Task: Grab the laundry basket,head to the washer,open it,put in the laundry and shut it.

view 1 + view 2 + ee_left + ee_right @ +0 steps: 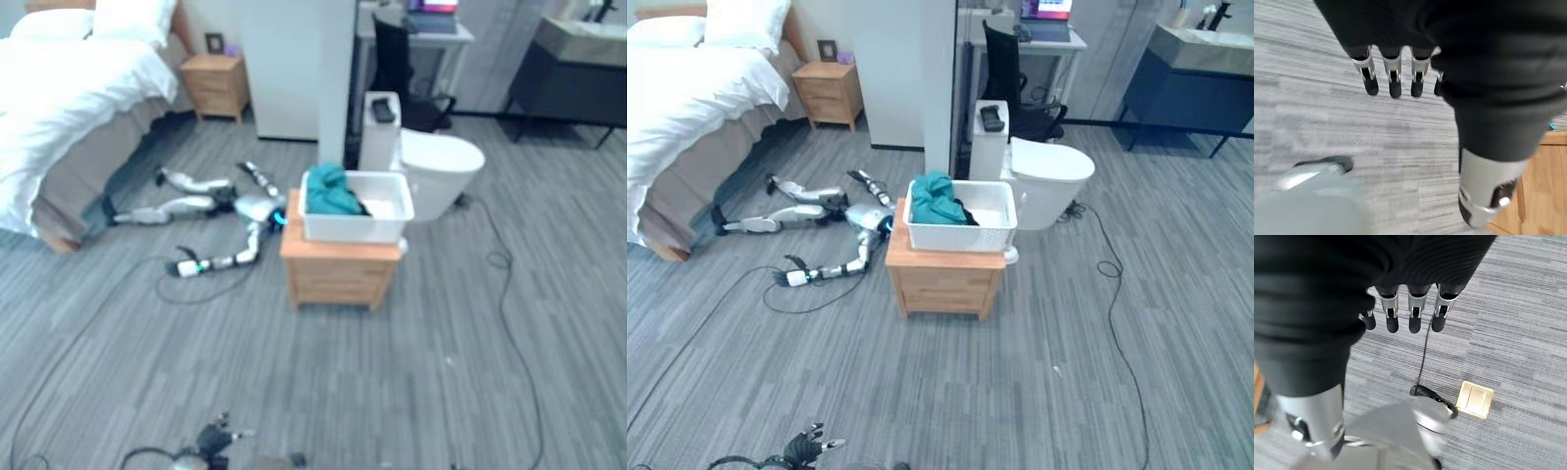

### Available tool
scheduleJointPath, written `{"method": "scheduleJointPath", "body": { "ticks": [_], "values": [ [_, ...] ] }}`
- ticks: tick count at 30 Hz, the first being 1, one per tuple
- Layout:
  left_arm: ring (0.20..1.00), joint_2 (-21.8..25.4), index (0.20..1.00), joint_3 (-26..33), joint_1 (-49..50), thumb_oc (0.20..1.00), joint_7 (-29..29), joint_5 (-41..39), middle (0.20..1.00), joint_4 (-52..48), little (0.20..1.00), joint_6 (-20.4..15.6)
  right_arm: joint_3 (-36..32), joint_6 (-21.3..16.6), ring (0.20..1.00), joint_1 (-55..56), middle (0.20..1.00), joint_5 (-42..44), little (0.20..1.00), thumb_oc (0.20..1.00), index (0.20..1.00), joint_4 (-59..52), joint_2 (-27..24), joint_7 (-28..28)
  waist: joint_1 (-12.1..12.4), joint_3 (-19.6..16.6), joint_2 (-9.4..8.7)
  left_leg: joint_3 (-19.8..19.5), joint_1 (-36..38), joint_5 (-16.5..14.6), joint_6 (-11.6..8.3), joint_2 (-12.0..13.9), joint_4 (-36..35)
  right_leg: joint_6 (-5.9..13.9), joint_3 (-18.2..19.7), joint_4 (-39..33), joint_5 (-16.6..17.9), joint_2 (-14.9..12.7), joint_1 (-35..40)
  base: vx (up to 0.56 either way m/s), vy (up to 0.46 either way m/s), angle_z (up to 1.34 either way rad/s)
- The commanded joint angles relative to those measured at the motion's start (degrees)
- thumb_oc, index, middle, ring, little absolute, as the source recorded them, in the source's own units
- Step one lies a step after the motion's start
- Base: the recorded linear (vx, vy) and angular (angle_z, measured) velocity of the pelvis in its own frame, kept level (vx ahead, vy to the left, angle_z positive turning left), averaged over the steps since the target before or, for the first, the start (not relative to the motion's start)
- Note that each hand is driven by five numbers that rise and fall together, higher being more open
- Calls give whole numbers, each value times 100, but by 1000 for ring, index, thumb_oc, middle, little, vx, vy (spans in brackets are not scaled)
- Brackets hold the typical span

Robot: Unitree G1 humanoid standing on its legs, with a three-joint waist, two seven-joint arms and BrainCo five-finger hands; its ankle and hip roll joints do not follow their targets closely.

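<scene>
The white laundry basket point(358, 208) stands on a low wooden stand point(338, 269) in the middle of the room, some way ahead of me. A teal bundle of laundry point(330, 191) lies in its left half. My left hand point(1393, 73) hangs over the grey floor with straight fingers and holds nothing. My right hand point(1413, 308) hangs the same way, open and empty, above the floor. Both hands are far short of the basket.
A silver humanoid robot point(220, 211) lies sprawled on the floor left of the stand. A white toilet point(441, 166) sits behind it to the right. A bed point(69, 108) is at the far left. A thin cable point(509, 294) trails right. A brass floor plate point(1475, 399) lies below my right hand.
</scene>
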Motion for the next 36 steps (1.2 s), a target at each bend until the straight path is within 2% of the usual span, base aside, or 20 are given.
{"method": "scheduleJointPath", "body": {
  "ticks": [1, 5, 8, 11, 13, 14, 15, 16, 17, 19, 20, 21, 22, 23, 24, 25, 26, 27, 31, 36],
  "values": [
    [1000, 172, 1000, 81, -33, 1000, 19, 71, 1000, -49, 1000, -187, 49, -115, 1000, -28, 1000, 47, 1000, 1000, 1000, 2, -48, -13, -69, -59, 6, -443, 478, -3, -335, 437, -450, 60, 162, -2068, 1242, 5, 54, 358, -120, -17],
    [1000, 204, 1000, -9, -154, 1000, 102, 30, 1000, -7, 1000, -290, -98, -68, 1000, 41, 1000, 97, 1000, 1000, 1000, -30, -81, 5, -377, 62, -39, -830, 1083, -415, -516, 487, -611, 237, 932, -3607, 1736, -309, -293, 478, -198, 32],
    [1000, 180, 1000, -19, -123, 1000, 94, 71, 1000, 57, 1000, -292, -161, -26, 1000, 157, 1000, 39, 1000, 1000, 1000, 17, -62, 27, -424, 54, -1, -900, 1419, -587, -601, 626, -712, 307, 911, -3944, 1901, -397, -297, 323, -161, 74],
    [1000, 118, 1000, 4, -16, 1000, 107, 114, 1000, 169, 1000, -281, -235, -17, 1000, 329, 1000, 31, 1000, 1000, 1000, 72, -14, 33, -532, -128, -49, -1020, 1932, -647, -789, 933, -780, 349, 834, -3662, 2071, -384, -256, 484, -354, 45],
    [1000, 79, 1000, 30, 28, 1000, 113, 113, 1000, 232, 1000, -255, -251, 0, 1000, 294, 1000, 67, 1000, 1000, 1000, 111, -32, 52, -573, -240, 14, -1088, 1933, -318, -892, 1242, -446, 245, 806, -3284, 1976, -108, -336, 421, -449, 96],
    [1000, 51, 1000, 100, 28, 1000, 110, 31, 1000, 254, 1000, -215, -206, -5, 1000, 253, 1000, 132, 1000, 1000, 1000, 150, -11, 49, -531, -297, 76, -1084, 1573, 656, -923, 1508, 322, 43, 693, -3018, 1688, 268, -158, 411, -548, 69],
    [1000, 57, 1000, 131, 16, 1000, 112, -47, 1000, 228, 1000, -204, -178, -11, 1000, 227, 1000, 188, 1000, 1000, 1000, 152, 15, 30, -511, -296, 40, -996, 1258, 1213, -909, 1631, 917, -82, 590, -3006, 1572, 356, -27, 393, -640, 25],
    [1000, 76, 1000, 161, 6, 1000, 108, -160, 1000, 128, 1000, -199, -164, -15, 1000, 208, 1000, 268, 1000, 1000, 1000, 119, 25, 6, -462, -254, -104, -841, 661, 1647, -830, 1679, 1761, -234, 502, -3070, 1511, 381, 155, 277, -600, -5],
    [1000, 86, 1000, 193, -16, 1000, 123, -262, 1000, 7, 1000, -207, -144, -36, 1000, 165, 1000, 383, 1000, 1000, 1000, 78, 6, -21, -332, -120, -239, -744, 116, 1721, -685, 1687, 2612, -401, 483, -3157, 1455, 461, 386, 243, -597, -25],
    [1000, 127, 1000, 181, -37, 1000, 155, -307, 1000, -86, 1000, -218, -157, -8, 1000, 88, 1000, 527, 1000, 1000, 1000, 60, -49, -76, -199, 21, -443, -393, -679, 1516, -580, 1691, 3239, -533, 432, -3286, 1326, 506, 695, 263, -442, -32],
    [1000, 124, 1000, 141, -80, 1000, 144, -231, 1000, -162, 1000, -219, -328, 53, 1000, -122, 1000, 635, 1000, 1000, 1000, 289, -405, -9, -18, 50, -471, -196, -983, 1234, -605, 1532, 3061, -534, 352, -3382, 1260, 520, 940, 232, -201, 2],
    [1000, 122, 1000, 141, -85, 1000, 145, -230, 1000, -161, 1000, -218, -330, 51, 1000, -128, 1000, 635, 1000, 1000, 1000, 294, -407, -6, -22, 48, -481, -193, -987, 1247, -599, 1518, 3049, -531, 352, -3386, 1265, 506, 934, 318, -115, 13],
    [1000, 157, 1000, 128, -29, 1000, 95, -218, 1000, -431, 1000, -233, -413, 13, 1000, -196, 1000, 713, 1000, 1000, 1000, 284, -507, -52, 81, 37, -476, -72, -1184, 1151, -639, 1305, 2714, -502, 328, -3519, 1224, 527, 1137, 369, -20, -4],
    [1000, 153, 1000, 177, -6, 1000, 190, -355, 1000, -542, 1000, -338, -380, -144, 1000, -90, 1000, 710, 1000, 1000, 1000, 131, -411, -299, 174, 33, -418, 124, -1220, 1027, -658, 992, 1767, -430, 469, -3588, 1096, 641, 1329, 370, -22, -18],
    [1000, 155, 1000, 177, -7, 1000, 190, -356, 1000, -541, 1000, -339, -380, -145, 1000, -91, 1000, 710, 1000, 1000, 1000, 131, -409, -299, 172, 23, -437, 132, -1214, 1060, -655, 974, 1723, -427, 472, -3590, 1102, 623, 1316, 447, 106, -25],
    [1000, 157, 1000, 211, 20, 1000, 266, -630, 1000, -611, 1000, -438, -721, -223, 1000, -102, 1000, 1204, 1000, 1000, 1000, -8, -317, -495, 228, -20, -346, 200, -1164, 1110, -739, 849, 559, -345, 497, -3654, 948, 717, 1601, 231, 82, -31],
    [1000, 158, 1000, 210, 18, 1000, 266, -630, 1000, -610, 1000, -438, -722, -223, 1000, -102, 1000, 1203, 1000, 1000, 1000, -9, -316, -495, 227, -28, -351, 201, -1164, 1135, -739, 844, 530, -345, 496, -3657, 956, 712, 1590, 424, 157, -90],
    [1000, 110, 1000, 248, 42, 1000, 265, -795, 1000, -579, 1000, -504, -996, -368, 1000, -116, 1000, 1642, 1000, 1000, 1000, -234, -275, -566, 218, -125, -258, 211, -1042, 1193, -758, 843, -33, -305, 479, -3648, 849, 809, 1713, 193, 73, -113],
    [1000, 147, 1000, 352, 213, 1000, 273, -872, 1000, -654, 1000, -555, -1520, -512, 1000, 72, 1000, 1927, 1000, 1000, 1000, -653, -254, -809, 143, -431, -240, 334, -490, 1056, -735, 763, -375, -141, 422, -3746, 830, 651, 1949, 284, 109, -48],
    [1000, 247, 1000, 571, 419, 1000, 276, -932, 1000, -890, 1000, -607, -1750, -542, 1000, 178, 1000, 1927, 1000, 1000, 1000, -1116, -275, -857, 169, -615, -191, 469, -84, 892, -668, 660, -633, 13, 487, -3890, 865, 447, 2106, 154, 97, 1]
  ]
}}
